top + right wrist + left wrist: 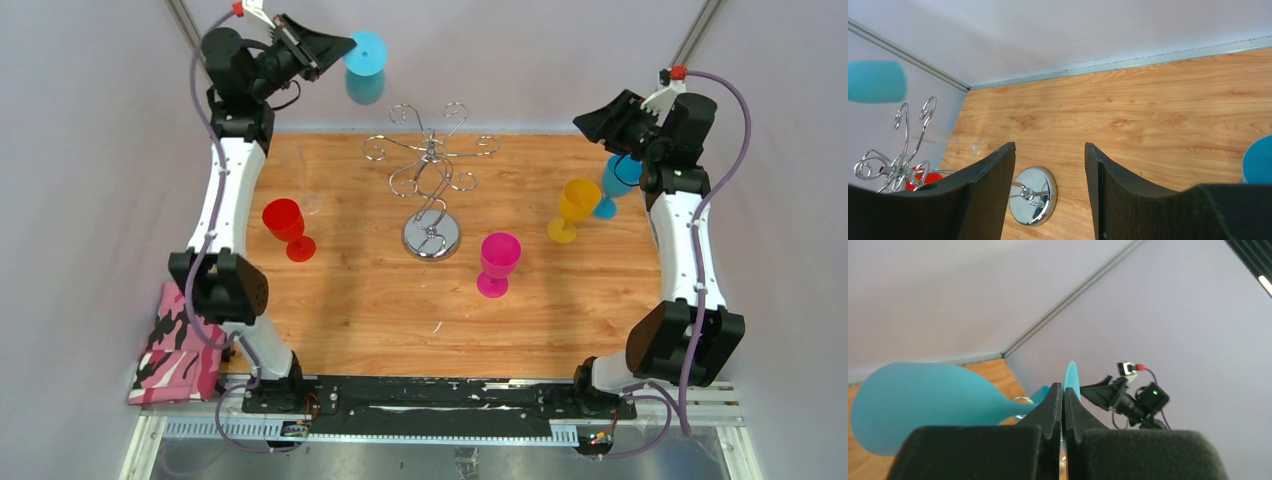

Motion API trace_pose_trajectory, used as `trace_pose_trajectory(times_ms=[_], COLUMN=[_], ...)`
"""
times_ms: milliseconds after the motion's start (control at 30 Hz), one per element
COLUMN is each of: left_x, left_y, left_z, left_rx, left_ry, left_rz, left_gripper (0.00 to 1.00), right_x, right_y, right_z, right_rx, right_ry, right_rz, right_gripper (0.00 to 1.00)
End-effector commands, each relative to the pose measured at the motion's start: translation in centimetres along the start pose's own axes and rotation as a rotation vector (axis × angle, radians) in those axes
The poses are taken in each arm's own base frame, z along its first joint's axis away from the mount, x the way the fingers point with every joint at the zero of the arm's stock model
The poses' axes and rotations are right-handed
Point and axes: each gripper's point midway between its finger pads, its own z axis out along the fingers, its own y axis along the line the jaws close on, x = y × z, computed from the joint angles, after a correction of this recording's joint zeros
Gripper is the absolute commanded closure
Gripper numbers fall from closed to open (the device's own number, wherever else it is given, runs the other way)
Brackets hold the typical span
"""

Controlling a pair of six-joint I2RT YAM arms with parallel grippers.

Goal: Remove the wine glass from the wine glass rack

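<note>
You had the left gripper [335, 48] clamped on the stem of the blue glass [365, 70], its fingers together with only that thin stem between them; the glass hung foot up and bowl down, high over the far left corner of the table [330, 300] and well apart from the rack [430, 160]; none of the rack's curled arms touched it, so I judged the lift-off done and the carry to the rack to be the step in hand; your right gripper [600, 120] stood with fingers apart and nothing between them, near the yellow glass [577, 205]; the next move, as I read it, called for carrying the glass to the rack and hanging it bowl down on one of the curled arms, before you let the fingers part.
</note>
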Motion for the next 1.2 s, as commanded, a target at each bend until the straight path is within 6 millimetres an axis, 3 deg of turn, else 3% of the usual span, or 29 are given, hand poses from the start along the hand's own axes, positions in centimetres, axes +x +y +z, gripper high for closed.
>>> trace_pose_trajectory(times_ms=[0,100,233,367,500,600,667,800,1167], left_x=[0.9,6.3,13.3,16.5,18.5,19.9,20.7,21.6,21.8], left_y=[-15.6,-21.4,-26.3,-27.3,-28.1,-29.4,-28.4,-26.4,-26.0], left_z=[-4.0,-5.5,-8.1,-10.2,-12.7,-16.7,-15.9,-14.4,-14.4], left_rx=[0.249,0.39,0.607,0.774,0.969,1.216,1.216,1.191,1.188], left_ry=[-0.044,0.017,0.14,0.196,0.243,0.247,0.344,0.396,0.4], left_rz=[0.294,0.409,0.549,0.61,0.617,0.685,0.651,0.666,0.684], left_gripper=[1.0,1.0,1.0,1.0,1.0,1.0,1.0,1.0,1.0], right_x=[-0.6,-0.9,-1.9,-2.3,-1.7,-0.8,-0.2,0.5,0.8], right_y=[1.8,4.5,10.5,16.7,20.3,23.3,25.1,26.5,25.0], right_z=[-0.7,-1.5,-4.1,-8.4,-12.3,-14.8,-16.2,-17.2,-14.5], right_rx=[-0.068,-0.163,-0.366,-0.595,-0.748,-0.895,-0.991,-1.093,-1.19], right_ry=[-0.013,-0.01,-0.024,-0.047,-0.071,-0.049,-0.042,-0.032,0.022], right_rz=[-0.01,-0.025,-0.077,-0.16,-0.221,-0.232,-0.256,-0.278,-0.168], right_gripper=[0.41,0.41,0.41,0.39,0.36,0.37,0.37,0.38,0.38])
